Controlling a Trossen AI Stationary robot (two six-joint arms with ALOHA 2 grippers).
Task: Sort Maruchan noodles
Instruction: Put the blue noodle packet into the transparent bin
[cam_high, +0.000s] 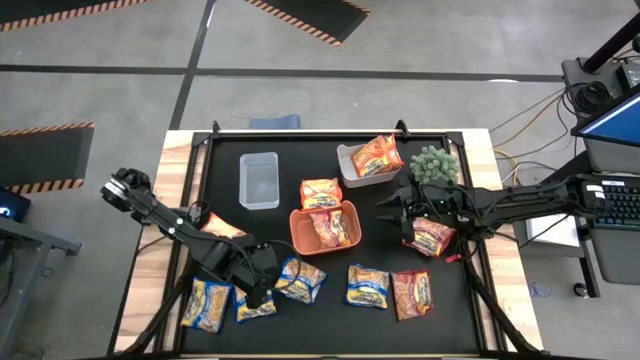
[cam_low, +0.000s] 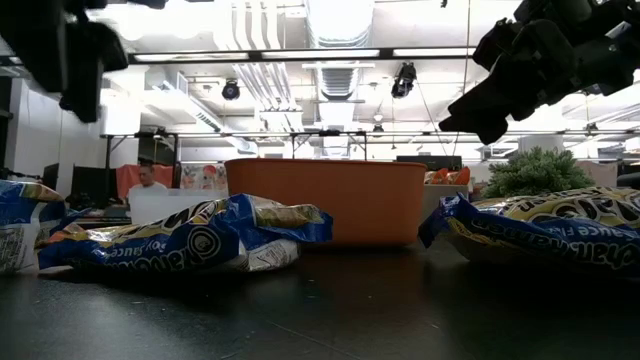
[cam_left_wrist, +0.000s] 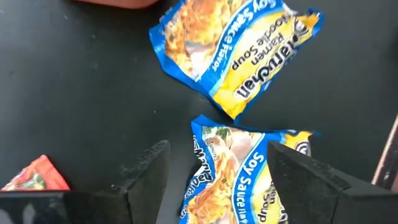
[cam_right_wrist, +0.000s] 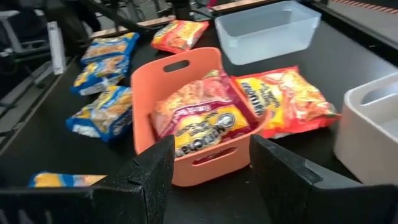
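L gripper (cam_left_wrist: 214, 180) wide open, straddling blue packet (cam_left_wrist: 236, 180) at front-left edge, nothing gripped | R gripper (cam_right_wrist: 208, 168) part-open, empty, near orange bin (cam_right_wrist: 186, 112) | tip: centre jaws, descend squarely before pinching.

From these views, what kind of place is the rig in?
Probably an open lab or office workspace: exposed ceiling ducts and strip lights, hazard-striped floor tape, and a laptop with cables beside the table. A person sits in the background.
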